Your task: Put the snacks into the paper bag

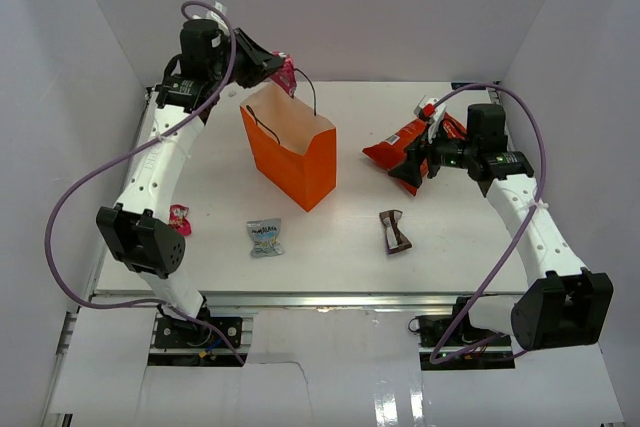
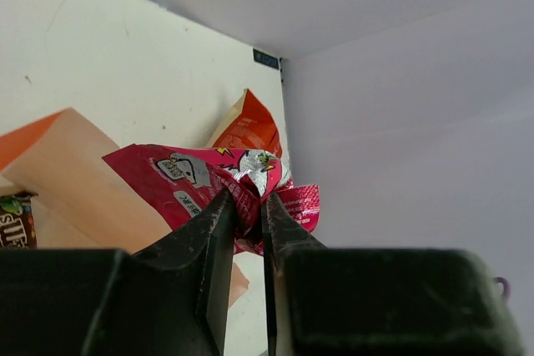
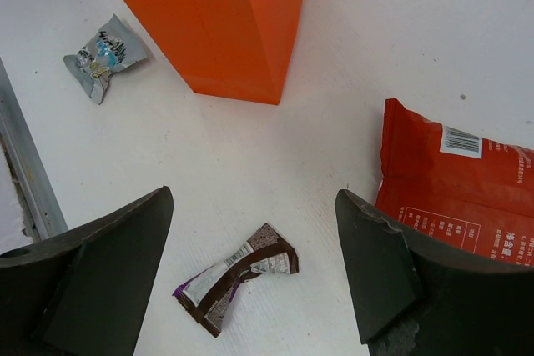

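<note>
While the left claw (image 2: 247, 206) pinches the pink wrapper (image 2: 209, 174) near the far rim of the paper bag (image 1: 290, 152), it should centre over the mouth before releasing; the right claw (image 3: 250, 206) gapes empty near the red chip bag (image 3: 450, 181).

- The paper bag (image 1: 300, 162) stands upright on the surface (image 1: 340, 247), left of centre and toward the far side.
- The chip bag (image 1: 398, 139) lies on the surface to the paper bag's right, apart from it.
- A twisted wrapper (image 1: 394, 231) lies nearer than the chip bag, right of centre.
- A crumpled packet (image 1: 265, 237) lies on the near side of the paper bag, left of the twisted wrapper.
- A small wrapper (image 1: 179, 218) lies at the left edge, just beside the left arm (image 1: 150, 177).
- The left tool (image 1: 283, 65) pinches a held wrapper (image 1: 289, 75) up off the surface, at the paper bag's far side.
- The right tool (image 1: 408, 169) hangs with fingers spread at the chip bag's near-left end.
</note>
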Robot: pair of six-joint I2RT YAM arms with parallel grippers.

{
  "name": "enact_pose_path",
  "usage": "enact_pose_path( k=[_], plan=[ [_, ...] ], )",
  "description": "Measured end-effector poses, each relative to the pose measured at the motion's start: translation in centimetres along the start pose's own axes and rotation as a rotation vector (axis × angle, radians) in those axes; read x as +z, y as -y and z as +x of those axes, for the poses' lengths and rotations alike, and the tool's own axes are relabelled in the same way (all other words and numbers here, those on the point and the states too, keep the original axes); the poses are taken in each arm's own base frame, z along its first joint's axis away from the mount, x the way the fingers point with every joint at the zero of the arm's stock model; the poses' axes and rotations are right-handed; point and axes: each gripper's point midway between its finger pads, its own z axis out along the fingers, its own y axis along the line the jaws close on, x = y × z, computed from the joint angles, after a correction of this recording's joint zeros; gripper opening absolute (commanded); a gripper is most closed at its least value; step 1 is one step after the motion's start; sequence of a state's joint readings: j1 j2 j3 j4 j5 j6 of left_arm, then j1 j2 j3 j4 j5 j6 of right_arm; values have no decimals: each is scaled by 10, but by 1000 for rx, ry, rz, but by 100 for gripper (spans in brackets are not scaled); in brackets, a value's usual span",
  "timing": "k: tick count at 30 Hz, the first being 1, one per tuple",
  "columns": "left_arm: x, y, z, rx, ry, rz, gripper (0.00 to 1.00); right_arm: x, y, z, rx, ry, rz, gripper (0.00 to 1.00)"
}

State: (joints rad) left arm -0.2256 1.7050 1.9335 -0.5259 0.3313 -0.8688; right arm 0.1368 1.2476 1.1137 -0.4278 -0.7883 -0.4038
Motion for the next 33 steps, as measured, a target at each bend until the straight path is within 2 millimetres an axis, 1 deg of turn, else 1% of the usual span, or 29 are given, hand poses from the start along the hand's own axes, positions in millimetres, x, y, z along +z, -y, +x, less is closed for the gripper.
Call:
enact_pose_path(
  k=[1,3,5,7,8,11,12,14,15,17,18,20,22,24,26,27,28,30,31,33],
  plan=[
    [4,-4,8,-5,-18,-10,8,-1,-1,-1,-4,2,1,84],
    [8,-13,24,-18,-53,-38,13,-2,-3,0,-6,3,1,84],
    [9,-22,34,-28,-75,-62,15,-2,-4,3,-2,0,0,84],
    [7,-29,39,-38,-86,-88,16,-2,-4,4,-1,-3,-1,84],
    [5,-31,40,-42,-88,-100,20,-2,-4,4,0,-4,-2,84],
    [-3,-31,41,-42,-82,-109,26,-2,-4,6,1,-6,-2,84],
    [-6,-30,41,-41,-78,-108,34,-2,-4,6,1,-6,-2,84],
    [-14,-27,41,-37,-74,-108,42,-2,-4,6,-1,-6,-3,84],
    [-17,-26,41,-37,-73,-107,50,-2,-4,6,-1,-6,-3,84],
    [-24,-22,40,-36,-68,-103,57,-2,-4,6,-2,-6,-3,84],
    [-26,-21,39,-32,-64,-103,62,-2,-4,6,-2,-5,-3,84],
    [-29,-20,37,-24,-55,-112,68,-2,-4,6,-2,-5,-3,84],
    [-32,-19,32,-12,-39,-125,68,-2,-4,6,-1,-6,-4,84],
    [-38,-14,22,11,-9,-137,68,-1,-5,7,0,-8,-5,84],
    [-46,-8,9,40,38,-146,66,-1,-5,9,3,-10,-7,84],
    [-52,-7,2,52,66,-157,63,-1,-5,9,3,-10,-8,84],
    [-59,-9,-2,58,94,-182,61,-1,-5,9,2,-9,-8,85],
    [-80,-22,-12,56,178,-259,60,-1,-6,11,6,-12,-9,85],
    [-95,-37,-11,45,218,-317,60,0,-6,13,11,-14,-10,84],
    [-128,-74,0,-4,279,-434,60,1,-7,20,29,-22,-12,84]
  ],
)
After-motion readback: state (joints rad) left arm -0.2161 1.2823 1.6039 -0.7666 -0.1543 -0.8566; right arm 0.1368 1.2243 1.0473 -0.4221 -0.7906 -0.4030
